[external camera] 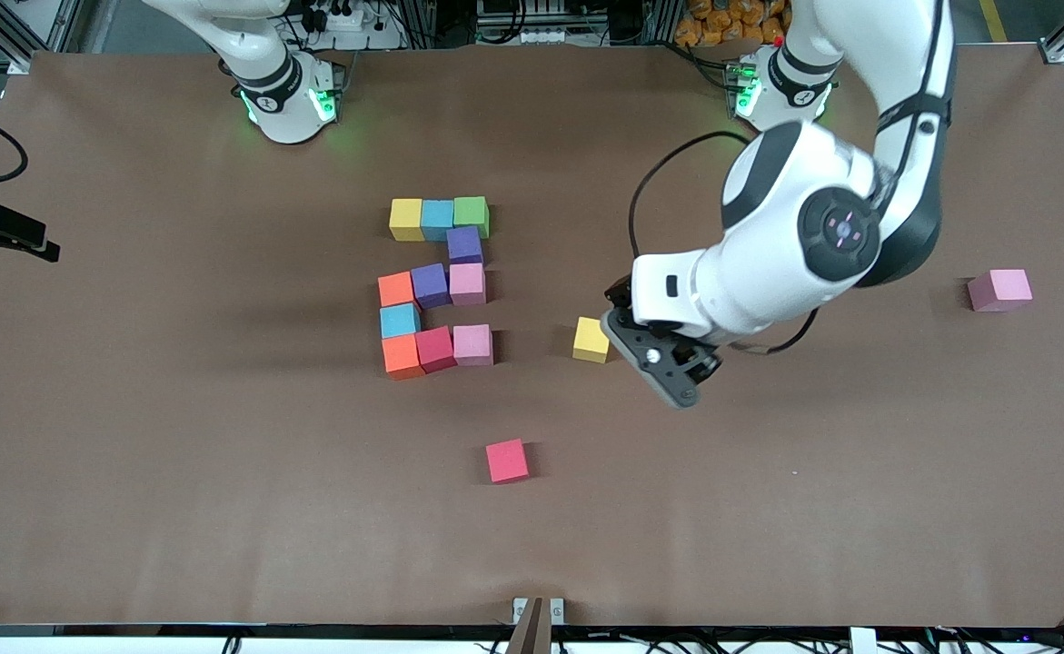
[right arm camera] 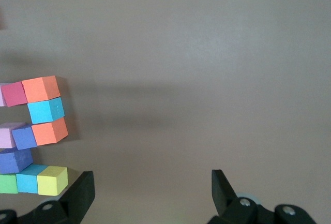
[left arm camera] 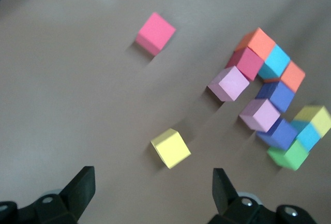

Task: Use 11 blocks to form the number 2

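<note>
Eleven blocks lie together as the number 2 (external camera: pixel 436 286) in the middle of the table, with yellow, blue and green cubes along its top row and orange, red and pink along its bottom row. A loose yellow block (external camera: pixel 591 340) sits beside the digit's bottom row, toward the left arm's end. My left gripper (external camera: pixel 654 359) hovers just past that block, open and empty. In the left wrist view the yellow block (left arm camera: pixel 170 148) lies a little ahead of the left gripper (left arm camera: pixel 153 177). My right gripper (right arm camera: pixel 152 180) is open over bare table, with the digit's orange block (right arm camera: pixel 49 131) off to one side.
A loose red block (external camera: pixel 507 460) lies nearer the front camera than the digit. A loose pink block (external camera: pixel 1000 290) sits close to the table's edge at the left arm's end. The brown table (external camera: pixel 768 509) stretches wide around them.
</note>
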`<state>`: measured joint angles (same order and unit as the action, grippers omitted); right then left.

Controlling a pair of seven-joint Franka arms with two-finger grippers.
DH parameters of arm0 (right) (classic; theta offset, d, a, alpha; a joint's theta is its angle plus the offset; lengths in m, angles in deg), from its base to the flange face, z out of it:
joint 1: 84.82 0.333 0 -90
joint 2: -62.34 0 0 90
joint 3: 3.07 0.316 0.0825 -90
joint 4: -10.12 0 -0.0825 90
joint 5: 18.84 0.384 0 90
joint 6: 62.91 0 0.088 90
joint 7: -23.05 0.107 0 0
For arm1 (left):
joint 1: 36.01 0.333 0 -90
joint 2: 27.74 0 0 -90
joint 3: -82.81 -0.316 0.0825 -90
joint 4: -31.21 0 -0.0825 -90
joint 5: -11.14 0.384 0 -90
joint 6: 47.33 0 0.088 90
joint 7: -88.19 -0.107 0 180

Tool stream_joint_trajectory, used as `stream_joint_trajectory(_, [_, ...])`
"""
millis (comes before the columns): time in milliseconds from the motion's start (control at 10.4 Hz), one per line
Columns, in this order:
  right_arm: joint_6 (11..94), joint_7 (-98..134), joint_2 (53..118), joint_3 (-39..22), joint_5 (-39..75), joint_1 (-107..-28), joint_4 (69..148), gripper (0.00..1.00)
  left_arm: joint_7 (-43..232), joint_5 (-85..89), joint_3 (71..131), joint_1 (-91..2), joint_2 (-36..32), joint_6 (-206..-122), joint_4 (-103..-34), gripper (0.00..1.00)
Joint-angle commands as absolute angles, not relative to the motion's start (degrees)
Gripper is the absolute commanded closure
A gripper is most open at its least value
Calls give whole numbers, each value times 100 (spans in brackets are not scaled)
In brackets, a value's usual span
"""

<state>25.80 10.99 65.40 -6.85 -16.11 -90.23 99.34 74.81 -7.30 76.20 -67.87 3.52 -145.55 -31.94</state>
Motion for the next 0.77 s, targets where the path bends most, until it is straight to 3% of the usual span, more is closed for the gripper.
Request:
stream_joint_trajectory(0, [2628, 1022, 6497, -685, -1515, -8878, 9854, 0, 8072, -216, 7622, -6835, -188, -14349, -3513, 0])
stream_joint_trajectory(384, [3113, 1039, 6445, -685, -1523, -8710, 9933, 0, 9222, 295, 7831, -6809, -752, -13243, -3620, 0])
stream_joint_trajectory(672, [2964, 1048, 6392, -693, -1541, -8509, 9933, 0, 9250, 410, 8017, -6494, -1286, -13065, -4056, 0])
